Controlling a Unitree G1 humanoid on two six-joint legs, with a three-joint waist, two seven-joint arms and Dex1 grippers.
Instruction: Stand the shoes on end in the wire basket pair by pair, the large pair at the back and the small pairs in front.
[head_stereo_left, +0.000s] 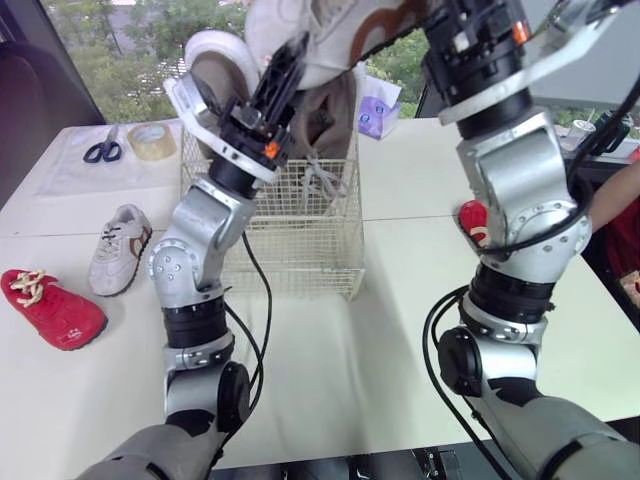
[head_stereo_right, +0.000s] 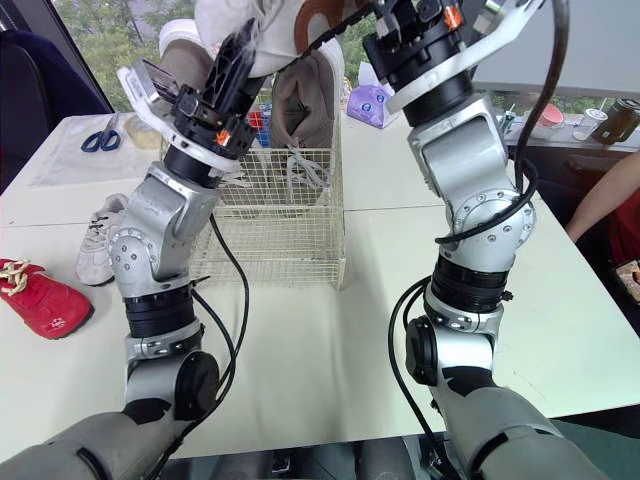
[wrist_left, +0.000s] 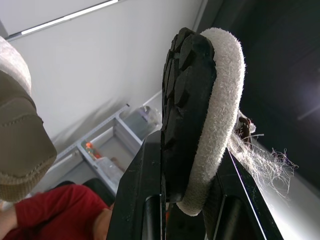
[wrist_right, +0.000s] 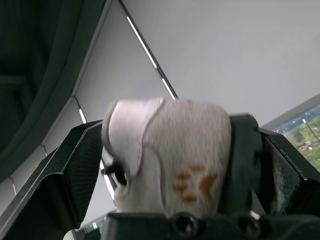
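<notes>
A white shoe with brown markings (head_stereo_left: 335, 35) hangs in the air above the wire basket (head_stereo_left: 300, 255), held between both grippers. My left gripper (head_stereo_left: 283, 75) is shut on one end, where its black fingers (wrist_left: 135, 200) clamp the black tread and fuzzy white edge (wrist_left: 200, 125). My right gripper (wrist_right: 170, 167) is shut on the other end, which bears a small brown logo (wrist_right: 192, 182). A tan shoe (head_stereo_left: 325, 125) stands on end inside the basket, and a second tan shoe with a white sole (head_stereo_left: 212, 60) stands behind my left arm.
On the table to the left lie a small white sneaker (head_stereo_left: 118, 250) and a red shoe (head_stereo_left: 50, 308). Another red shoe (head_stereo_left: 472, 220) shows behind my right arm. Scissors (head_stereo_left: 103, 150), a tape roll (head_stereo_left: 152, 140) and a purple pack (head_stereo_left: 378, 105) lie further back. A person's arm (head_stereo_left: 612, 200) is at the right edge.
</notes>
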